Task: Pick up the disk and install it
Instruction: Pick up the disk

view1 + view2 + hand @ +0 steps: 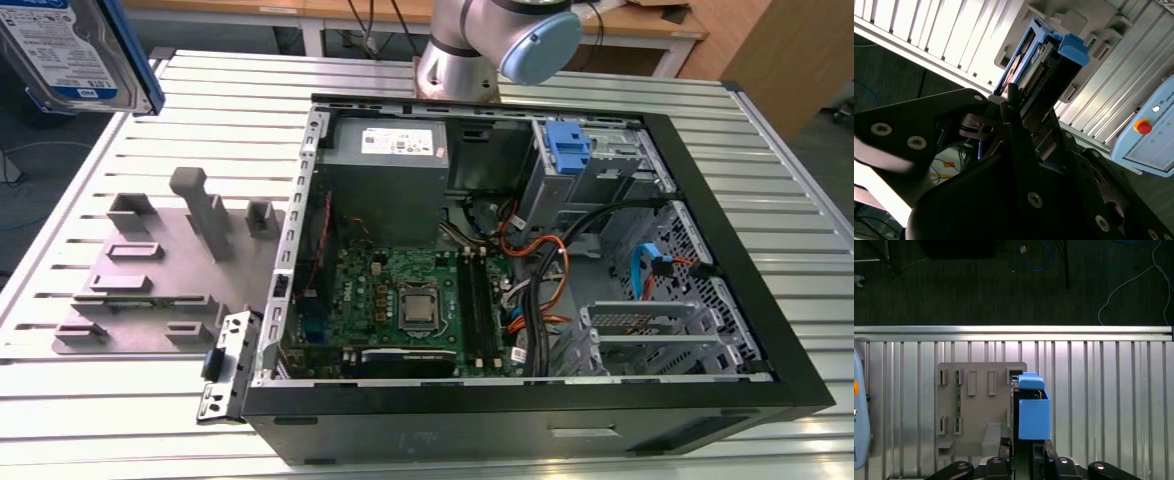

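Note:
The disk (pixel 74 50) is lifted high at the exterior view's top left, its blue-and-white label facing the camera and a blue rail along its side. In both wrist views my gripper (pixel 1026 449) (pixel 1021 117) is shut on the disk (pixel 1031 410) (pixel 1046 65), which shows edge-on with blue plastic rails. It hangs above the grey fixture plate (pixel 979 410) on the slatted table. The open computer case (pixel 521 270) lies on the table at the exterior view's right, well away from the disk.
Inside the case are a grey power supply (pixel 387 145), a motherboard (pixel 400 300), loose cables and a bare blue bracket (pixel 567 150) in the drive bay. The grey fixture plate (pixel 147 270) has upright posts. A pendant (pixel 1154 135) lies on the table. The arm's base (pixel 461 60) stands behind the case.

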Action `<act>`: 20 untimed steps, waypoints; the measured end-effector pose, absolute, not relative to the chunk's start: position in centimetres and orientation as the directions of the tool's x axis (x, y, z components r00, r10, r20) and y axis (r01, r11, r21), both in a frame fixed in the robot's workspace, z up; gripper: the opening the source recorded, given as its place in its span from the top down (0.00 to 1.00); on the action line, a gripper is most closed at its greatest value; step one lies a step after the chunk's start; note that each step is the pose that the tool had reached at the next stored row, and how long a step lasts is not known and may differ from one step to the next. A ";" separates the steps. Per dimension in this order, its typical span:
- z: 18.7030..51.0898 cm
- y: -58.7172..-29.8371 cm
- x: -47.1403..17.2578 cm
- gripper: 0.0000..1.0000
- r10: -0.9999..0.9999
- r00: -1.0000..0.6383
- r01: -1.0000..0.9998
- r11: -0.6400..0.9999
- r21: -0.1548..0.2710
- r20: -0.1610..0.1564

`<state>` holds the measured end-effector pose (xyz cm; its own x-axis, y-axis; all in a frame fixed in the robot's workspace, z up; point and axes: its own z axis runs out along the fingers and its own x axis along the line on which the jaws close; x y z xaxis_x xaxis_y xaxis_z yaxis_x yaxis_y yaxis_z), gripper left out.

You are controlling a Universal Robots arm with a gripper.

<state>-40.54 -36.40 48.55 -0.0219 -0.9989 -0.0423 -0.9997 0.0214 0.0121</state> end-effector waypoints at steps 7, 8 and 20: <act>48.5 -36.4 -40.4 0.65 -0.999 -0.022 -1.000 0.021 0.012 -0.042; 48.5 -36.4 -40.3 0.65 -0.999 -0.022 -1.000 0.021 0.012 -0.042; 48.5 -36.4 -39.3 0.65 -0.999 -0.022 -1.000 0.022 0.012 -0.042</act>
<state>-39.33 -36.40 48.54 -0.0221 -0.9989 -0.0424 -0.9997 0.0216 0.0120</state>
